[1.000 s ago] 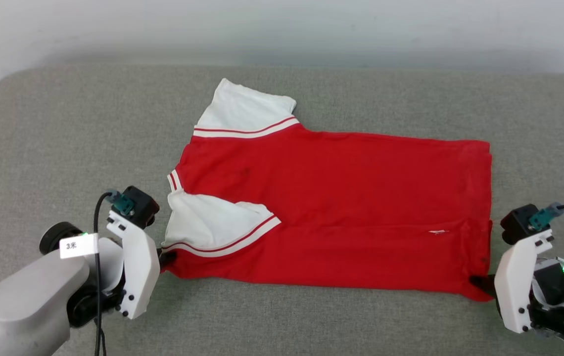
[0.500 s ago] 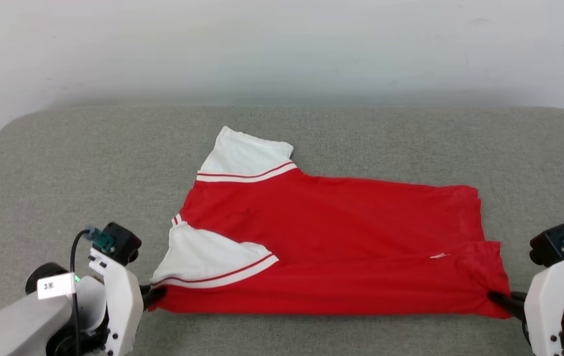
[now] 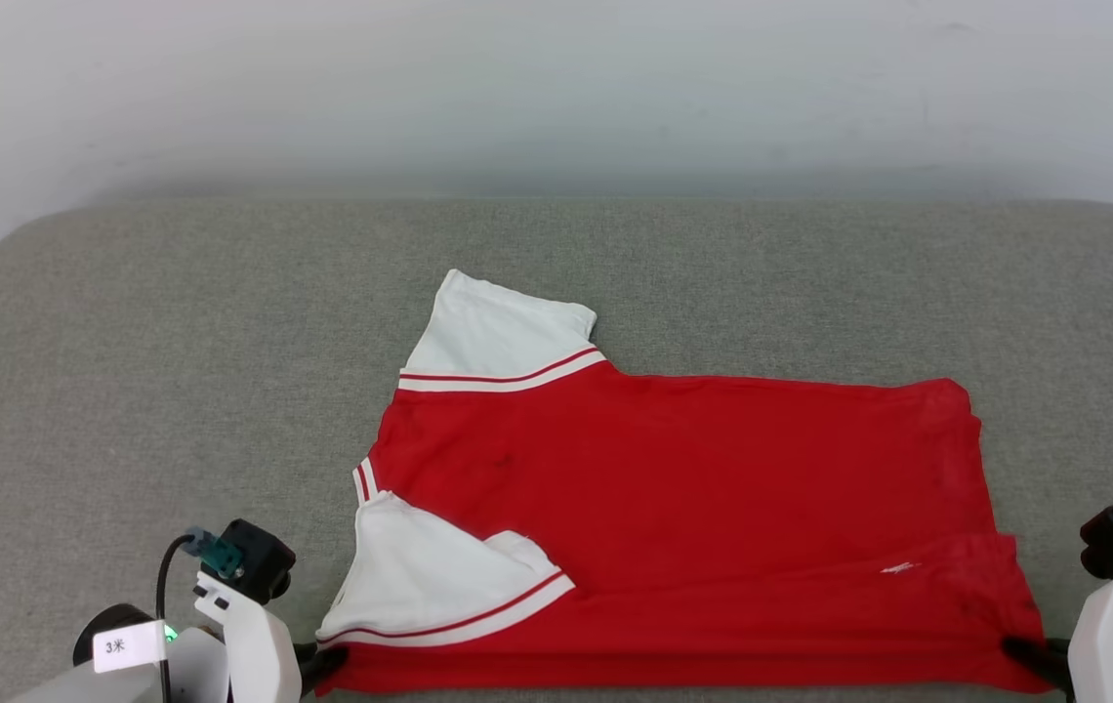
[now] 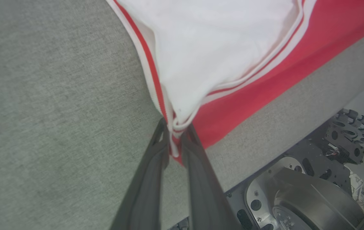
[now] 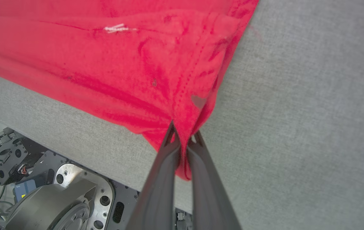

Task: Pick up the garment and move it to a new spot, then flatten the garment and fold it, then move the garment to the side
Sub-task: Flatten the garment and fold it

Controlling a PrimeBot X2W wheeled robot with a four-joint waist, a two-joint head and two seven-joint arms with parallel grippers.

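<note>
The garment (image 3: pixel 693 508), a red shirt with white sleeves and red-and-white trim, lies folded lengthwise on the grey cushioned table (image 3: pixel 176 371). One white sleeve (image 3: pixel 493 337) points to the far side, the other (image 3: pixel 430 581) is folded over the red body. My left gripper (image 3: pixel 327 666) is shut on the near left corner, pinching the sleeve's striped hem (image 4: pixel 174 127). My right gripper (image 3: pixel 1025 656) is shut on the near right corner of the red hem (image 5: pixel 185 134). The near edge of the garment (image 5: pixel 121 73) hangs stretched between both grippers.
The table's front edge (image 4: pixel 265 143) runs close beneath the held edge, with the robot's wheeled base (image 4: pixel 300 198) below it. A pale wall (image 3: pixel 556 88) stands behind the table. Open grey surface lies left, right and beyond the garment.
Both grippers have drawn the near edge of the garment back toward the table's front edge. The head camera has tilted up, showing more of the wall.
</note>
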